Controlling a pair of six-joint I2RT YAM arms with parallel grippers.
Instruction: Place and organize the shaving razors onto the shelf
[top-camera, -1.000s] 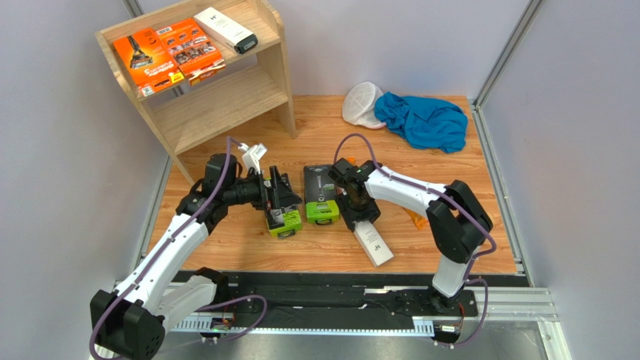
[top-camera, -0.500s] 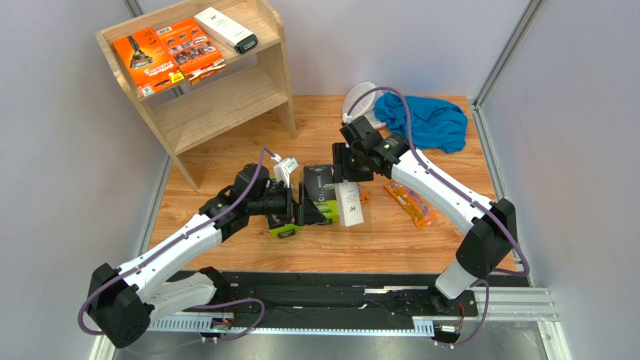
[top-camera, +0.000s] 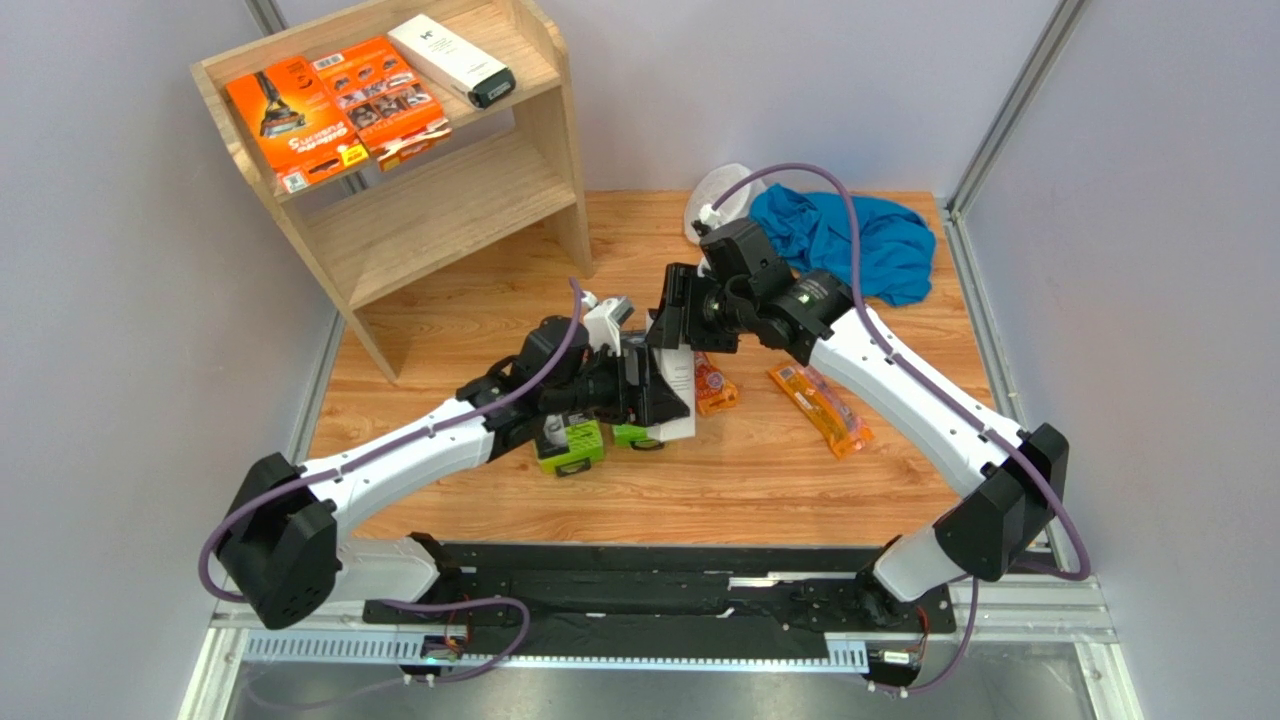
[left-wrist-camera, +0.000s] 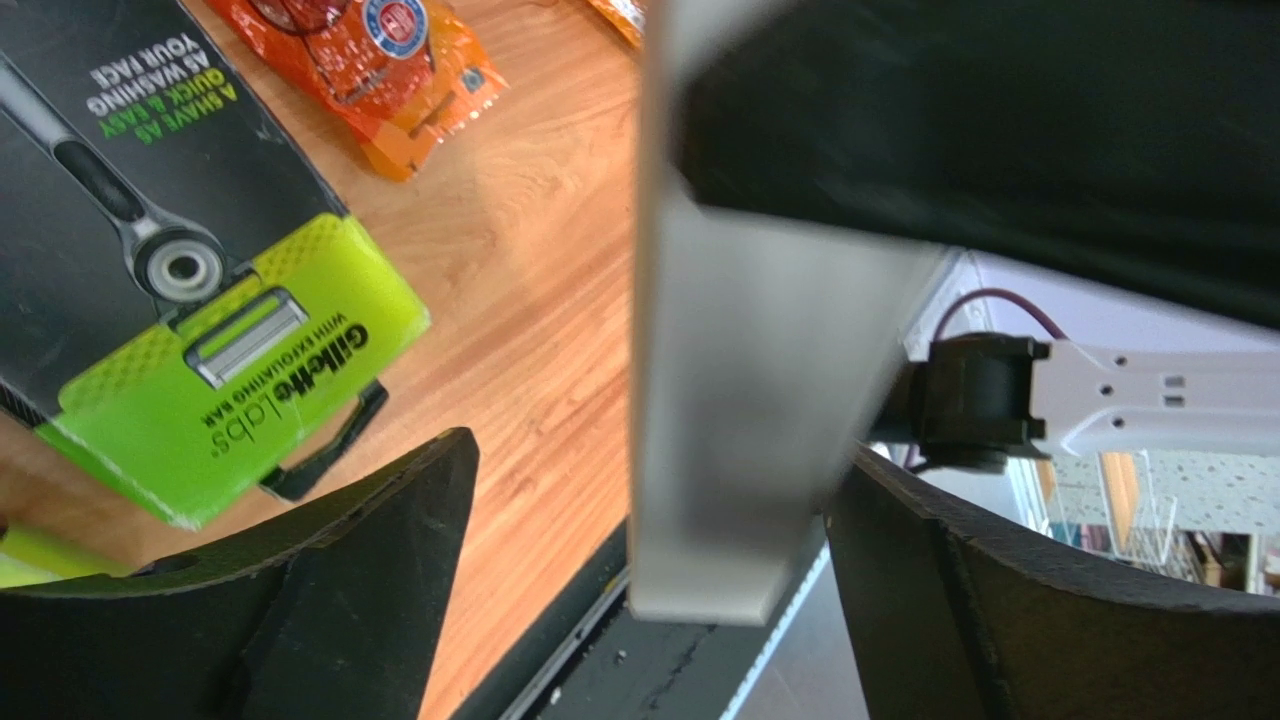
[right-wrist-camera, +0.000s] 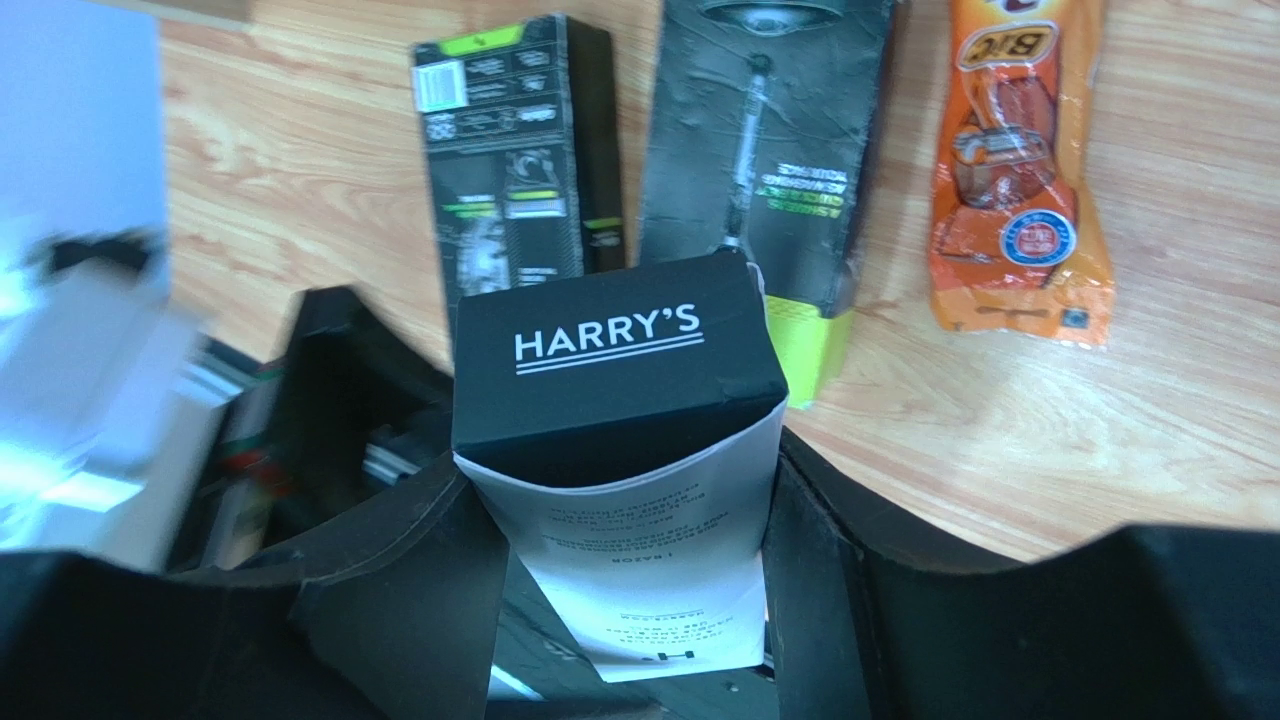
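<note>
Item: slim white razor box (right-wrist-camera: 616, 360) with black end cap, card carton. Judged light, stiff along its length, crushable on the broad faces, smooth-sided and liable to slip. Location: held off the surface near its middle, close over the black-and-lime packs (right-wrist-camera: 519, 165), well apart from the shelf (top-camera: 451, 195) at the far left corner. Right end effector (right-wrist-camera: 619, 503) pinches it across its width, below the black end. Left end effector (left-wrist-camera: 654, 465) is spread, fingers either side of the box, not clamped. Best hold: narrow edges, mid-length, modest squeeze.

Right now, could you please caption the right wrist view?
Right gripper grips a Harry's box; beyond lie a black pack, a black-and-lime pack and an orange packet.
</note>
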